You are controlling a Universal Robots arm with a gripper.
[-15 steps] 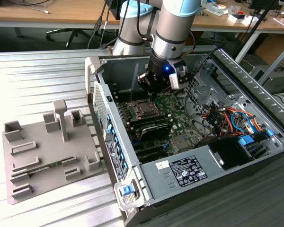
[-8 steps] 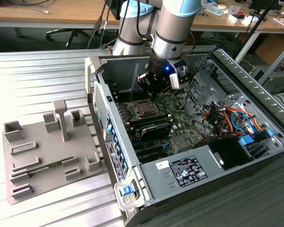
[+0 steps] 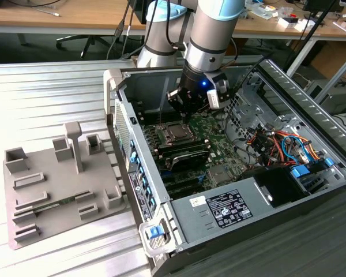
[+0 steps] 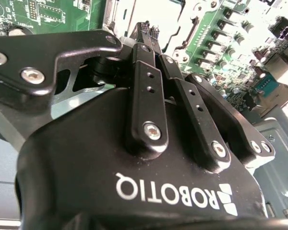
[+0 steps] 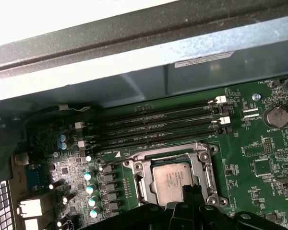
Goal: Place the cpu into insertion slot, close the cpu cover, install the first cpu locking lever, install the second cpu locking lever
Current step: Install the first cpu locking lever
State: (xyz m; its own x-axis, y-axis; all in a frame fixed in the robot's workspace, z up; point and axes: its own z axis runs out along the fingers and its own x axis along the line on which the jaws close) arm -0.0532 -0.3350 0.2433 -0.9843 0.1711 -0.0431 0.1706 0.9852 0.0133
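The cpu sat seated in the insertion slot, silvery top facing up. The cpu cover appeared to lie flat over the insertion slot, its metal frame surrounding the cpu, which showed through the cut-out. The position of the locking levers could not be determined.

The gripper stood directly above the insertion slot, its dark tip over one edge of the cpu; whether it touched the chip could not be told. In the second wrist view the gripper had its jaws pressed together, tips meeting, with nothing seen between them. In the exterior view the gripper hung just above the insertion slot, with the arm descending steeply to it.

Four long black memory slots ran just beside the insertion slot. A row of small capacitors stood near it on another side. A coin cell battery lay farther off on the green motherboard.

The open computer case enclosed the insertion slot on all sides. Coloured cables bunched well apart from the insertion slot, toward the exterior view's right. A grey parts fixture rested outside the case on the ribbed metal table, well apart from the insertion slot, toward the exterior view's left.
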